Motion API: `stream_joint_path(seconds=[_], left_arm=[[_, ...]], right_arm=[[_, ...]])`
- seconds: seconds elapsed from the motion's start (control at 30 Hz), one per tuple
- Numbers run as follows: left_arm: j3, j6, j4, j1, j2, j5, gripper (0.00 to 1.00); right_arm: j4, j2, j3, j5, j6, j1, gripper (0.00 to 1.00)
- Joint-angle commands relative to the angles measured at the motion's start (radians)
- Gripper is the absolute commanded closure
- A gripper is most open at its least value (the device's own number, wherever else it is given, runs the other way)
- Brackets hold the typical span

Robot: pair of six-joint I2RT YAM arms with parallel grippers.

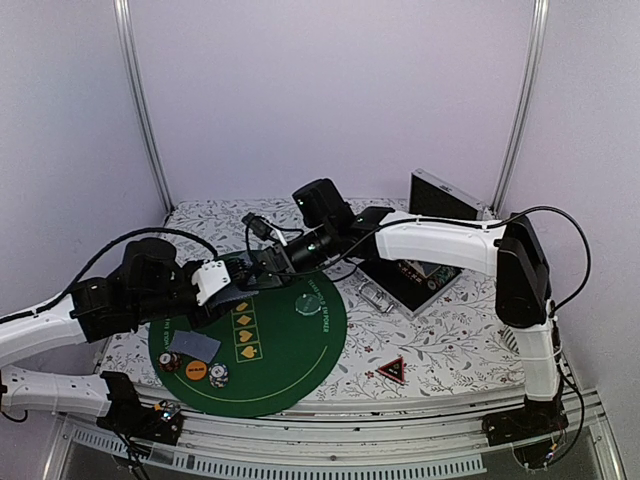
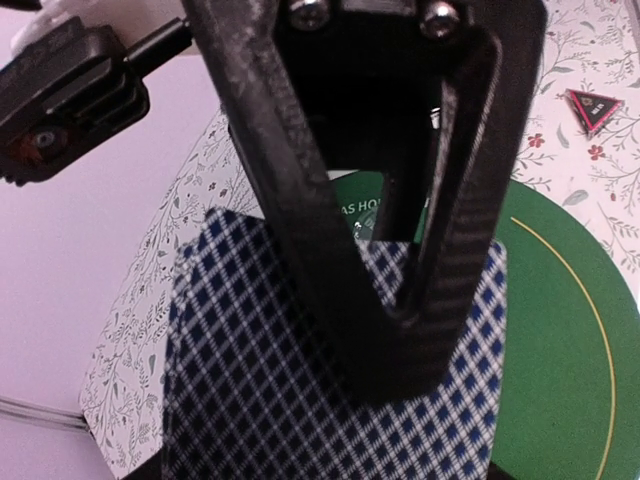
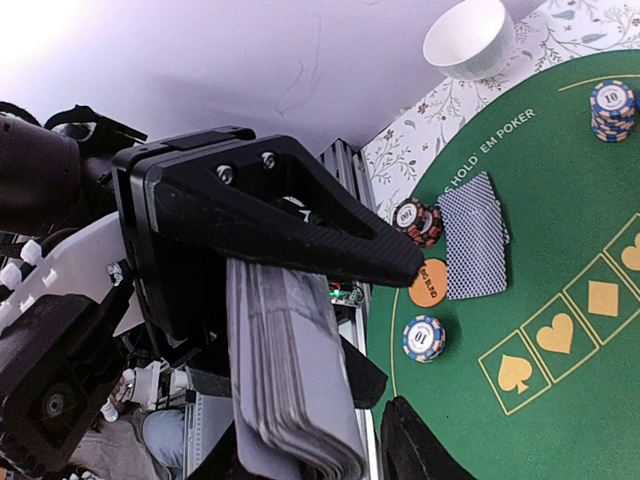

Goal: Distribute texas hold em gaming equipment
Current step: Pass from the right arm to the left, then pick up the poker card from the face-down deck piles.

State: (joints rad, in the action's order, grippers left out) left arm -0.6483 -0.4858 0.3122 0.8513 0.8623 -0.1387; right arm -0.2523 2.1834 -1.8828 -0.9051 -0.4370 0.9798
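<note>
White panels wall in a surface [image 1: 450, 345] covered by a flowered cloth, with a round green mat [image 1: 300, 350] on its near left part. Above the mat's far-left edge hangs the deck of cards [image 3: 290, 380], seen edge-on between the jaws of the right tool [image 1: 268, 262]. The deck lies against the upper finger and a gap shows at the lower one, so the jaws stand apart. The left tool [image 2: 415, 350] meets the deck from the other side, one of its fingers narrowing to a point over the blue-diamond back of the top card [image 2: 280, 400]. Whether it is clamped on anything I cannot tell.

On the mat below lie the dealt cards [image 3: 475, 250], face down. A red-and-black chip stack [image 3: 418, 220] and the orange disc [image 3: 428, 283] sit just beside them, and a blue chip stack [image 3: 423, 338] is near the disc. A second blue stack [image 3: 612, 108] sits well apart, and a white cup [image 3: 470, 38] stands on the cloth just off the mat.

Both arms crowd the same spot and cover the mat's far-left part in the top view. The triangle token [image 1: 390, 369] lies on the cloth right of the mat, away from the arms. An open case [image 1: 420, 270] sits beyond the mat under the right arm.
</note>
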Motion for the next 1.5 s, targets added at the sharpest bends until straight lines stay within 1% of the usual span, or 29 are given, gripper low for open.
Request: stream_joint_path(seconds=[0.0,0.33,0.43,0.53,0.7,0.77,1.0,1.07,1.17,1.2,1.27,1.3,1.47], left_arm=[[-0.007,0.003,-0.028,0.005,-0.023,-0.003,0.44],[-0.007,0.003,-0.028,0.003,-0.017,-0.003,0.44],[-0.007,0.004,-0.028,0.004,-0.014,0.000,0.44],[-0.008,0.006,-0.028,0.003,-0.009,0.000,0.44],[-0.007,0.007,-0.027,0.004,-0.008,-0.005,0.44],[-0.004,0.007,-0.027,0.004,-0.009,-0.005,0.44],[-0.007,0.007,-0.027,0.004,-0.004,-0.004,0.43],[-0.005,0.007,-0.027,0.004,-0.005,-0.005,0.44],[-0.005,0.008,-0.027,0.004,-0.006,-0.005,0.43],[-0.006,0.008,-0.027,0.004,-0.006,-0.004,0.44],[-0.005,0.008,-0.027,0.004,-0.006,-0.005,0.43],[-0.005,0.008,-0.027,0.003,-0.006,-0.005,0.43],[-0.005,0.008,-0.027,0.005,-0.008,-0.005,0.44]], right_arm=[[-0.071,-0.078,0.031,0.084,0.032,-0.027,0.61],[-0.125,-0.110,0.022,0.097,0.069,-0.027,0.61],[-0.131,-0.117,0.005,0.063,0.083,-0.026,0.56],[-0.130,-0.111,-0.025,0.053,0.085,-0.026,0.55],[-0.131,-0.100,-0.047,0.072,0.075,-0.021,0.61],[-0.133,-0.108,-0.046,0.082,0.080,-0.022,0.64],[-0.155,-0.123,-0.044,0.129,0.088,-0.021,0.87],[-0.161,-0.125,-0.044,0.132,0.092,-0.022,0.89],[-0.166,-0.127,-0.044,0.132,0.094,-0.022,0.90],[-0.168,-0.128,-0.045,0.132,0.093,-0.022,0.89],[-0.169,-0.132,-0.045,0.133,0.092,-0.022,0.83],[-0.169,-0.132,-0.045,0.135,0.093,-0.022,0.82],[-0.174,-0.138,-0.048,0.142,0.095,-0.022,0.82]])
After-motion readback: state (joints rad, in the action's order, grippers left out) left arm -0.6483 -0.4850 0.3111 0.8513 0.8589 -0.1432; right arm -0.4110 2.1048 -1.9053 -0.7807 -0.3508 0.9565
